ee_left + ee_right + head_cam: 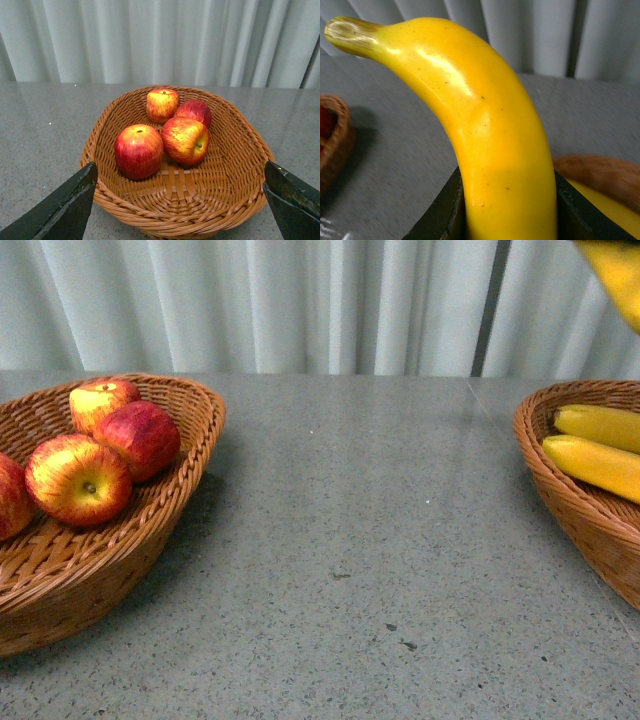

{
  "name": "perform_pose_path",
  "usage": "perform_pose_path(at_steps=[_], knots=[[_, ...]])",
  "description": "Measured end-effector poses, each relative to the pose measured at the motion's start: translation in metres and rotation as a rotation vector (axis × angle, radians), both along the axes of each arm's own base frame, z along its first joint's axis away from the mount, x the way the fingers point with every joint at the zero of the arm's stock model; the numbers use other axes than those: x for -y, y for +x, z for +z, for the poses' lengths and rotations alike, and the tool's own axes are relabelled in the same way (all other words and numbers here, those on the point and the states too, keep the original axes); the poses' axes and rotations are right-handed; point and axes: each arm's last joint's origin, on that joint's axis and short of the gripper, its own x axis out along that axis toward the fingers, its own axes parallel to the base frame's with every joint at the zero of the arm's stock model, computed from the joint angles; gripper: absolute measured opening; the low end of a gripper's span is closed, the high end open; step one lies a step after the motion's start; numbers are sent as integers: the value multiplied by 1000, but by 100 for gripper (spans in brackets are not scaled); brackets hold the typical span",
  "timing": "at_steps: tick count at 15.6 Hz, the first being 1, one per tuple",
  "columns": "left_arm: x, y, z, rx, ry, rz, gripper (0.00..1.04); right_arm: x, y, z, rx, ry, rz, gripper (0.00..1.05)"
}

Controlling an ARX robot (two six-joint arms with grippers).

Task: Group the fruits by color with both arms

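Note:
Several red apples (78,478) streaked with yellow lie in a wicker basket (190,455) at the left. In the left wrist view those apples (138,151) sit in that basket (235,185), and my left gripper (180,200) hangs open over its near rim with nothing between its fingers (65,205). A second wicker basket (570,505) at the right holds two bananas (595,465). My right gripper (510,210) is shut on a third banana (490,145), held in the air. Its tip (615,275) shows at the top right of the front view.
Both baskets stand on a grey speckled table (370,540). A pale pleated curtain (300,300) hangs behind it. In the right wrist view, the right basket's rim (600,172) lies below the held banana, and the edge of the left basket (335,140) shows at one side.

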Motion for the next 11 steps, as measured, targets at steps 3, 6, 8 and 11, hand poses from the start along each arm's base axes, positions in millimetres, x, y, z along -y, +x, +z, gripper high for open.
perform_pose_path(at_steps=[3, 6, 8, 11], knots=[[0, 0, 0, 0, 0, 0, 98, 58, -43, -50, -115, -99, -141, 36], [0, 0, 0, 0, 0, 0, 98, 74, -67, -79, -186, -144, -166, 36], [0, 0, 0, 0, 0, 0, 98, 74, -71, -82, -186, -156, -153, 45], [0, 0, 0, 0, 0, 0, 98, 73, -74, -66, -100, -154, -162, 80]])
